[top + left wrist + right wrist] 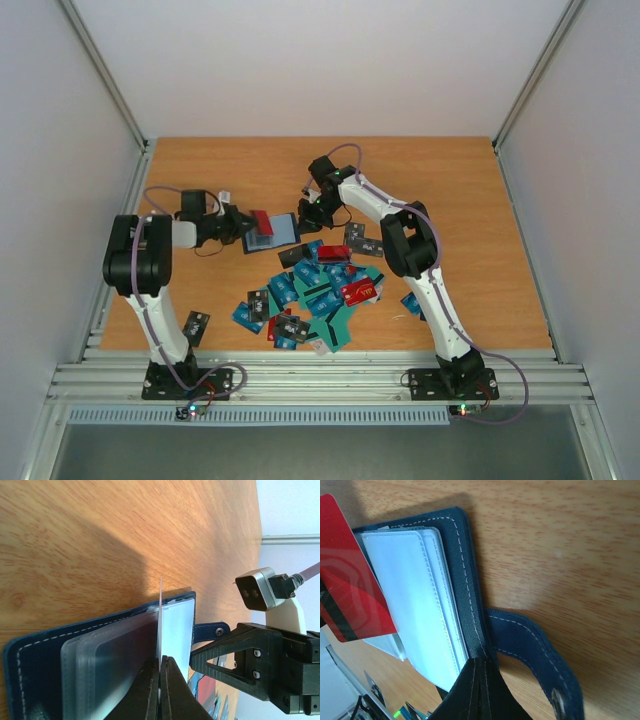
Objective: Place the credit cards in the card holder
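Observation:
The card holder [283, 230] lies open on the table, a navy cover [465, 575] with clear sleeves [410, 600] and a snap strap [535, 650]. My left gripper [248, 228] is shut on a red credit card [262, 221]. In the left wrist view that credit card [161, 615] shows edge-on, standing upright over the sleeves [115, 650]. In the right wrist view the same red credit card [350, 580] sits at the holder's left side. My right gripper [481, 667] is shut on the cover's edge near the strap. A heap of credit cards [315, 290] lies in front of the holder.
One dark card [197, 325] lies alone by the left arm's base. The wooden table [460, 200] is walled by white panels and metal rails [320, 375] along the near edge. The right arm [400, 230] arches around the card heap.

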